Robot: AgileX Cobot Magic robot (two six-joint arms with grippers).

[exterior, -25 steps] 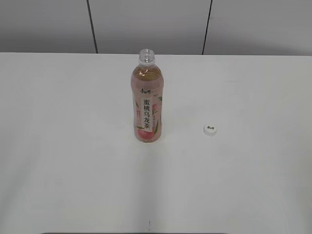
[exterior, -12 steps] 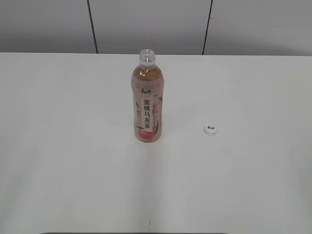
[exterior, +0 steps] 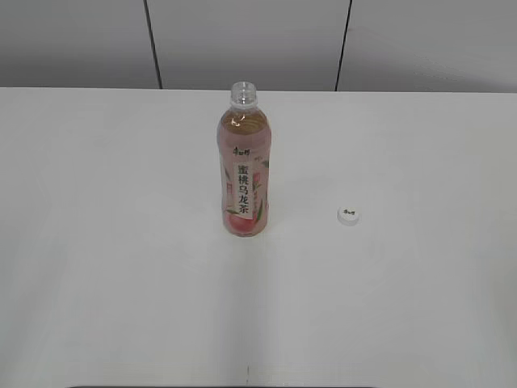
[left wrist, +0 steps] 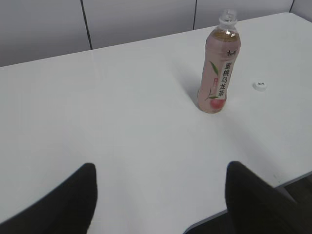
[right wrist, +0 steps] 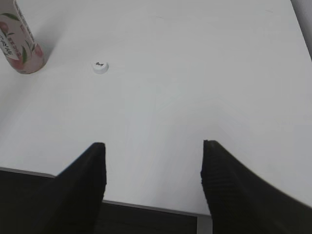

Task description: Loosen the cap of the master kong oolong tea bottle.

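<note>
Master kong oolong tea bottle (exterior: 244, 166) upright mid-surface, neck bare; cap (exterior: 348, 215) lies apart toward right edge. Right pincer (right wrist: 153, 168) nearer the cap, left pincer (left wrist: 161, 190) farther; both wide, empty.

The master kong oolong tea bottle (exterior: 244, 166) stood upright near the middle of the table (exterior: 105, 242), toward its far half. The cap (exterior: 348, 215) lay on the table to the bottle's right, well apart from it (and off the neck, which stood open), about as far from the front edge.
</note>
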